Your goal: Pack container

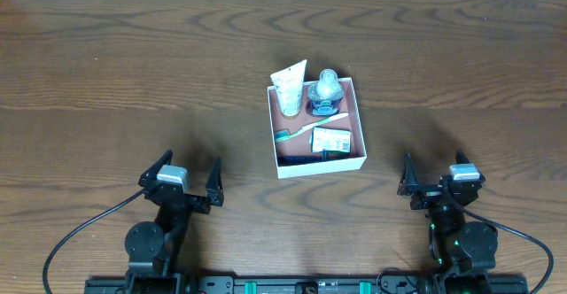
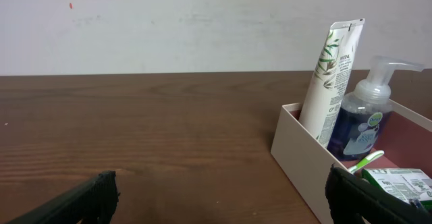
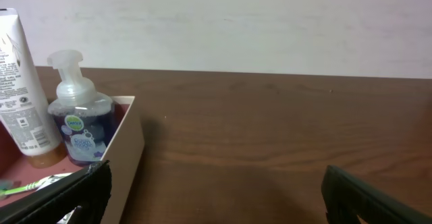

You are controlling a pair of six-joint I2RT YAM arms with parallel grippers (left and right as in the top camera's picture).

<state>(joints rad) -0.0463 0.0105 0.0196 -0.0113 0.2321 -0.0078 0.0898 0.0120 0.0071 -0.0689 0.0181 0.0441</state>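
The container (image 1: 361, 127), a shallow white box with a reddish-brown inside, sits at the table's middle. It holds a white tube (image 1: 290, 88), a blue pump bottle (image 1: 325, 93), a green-and-white toothbrush (image 1: 306, 129) and a small green-white packet (image 1: 331, 140). The left wrist view shows the container (image 2: 297, 156), tube (image 2: 333, 75) and bottle (image 2: 362, 119) at right. The right wrist view shows the container (image 3: 125, 150), bottle (image 3: 79, 123) and tube (image 3: 20, 89) at left. My left gripper (image 1: 182, 181) is open and empty, near the front left. My right gripper (image 1: 432, 181) is open and empty, near the front right.
The dark wooden table (image 1: 133, 73) spreads around the box. A pale wall (image 2: 169, 21) stands behind the table's far edge. Black cables (image 1: 80, 232) run from the arm bases at the front edge.
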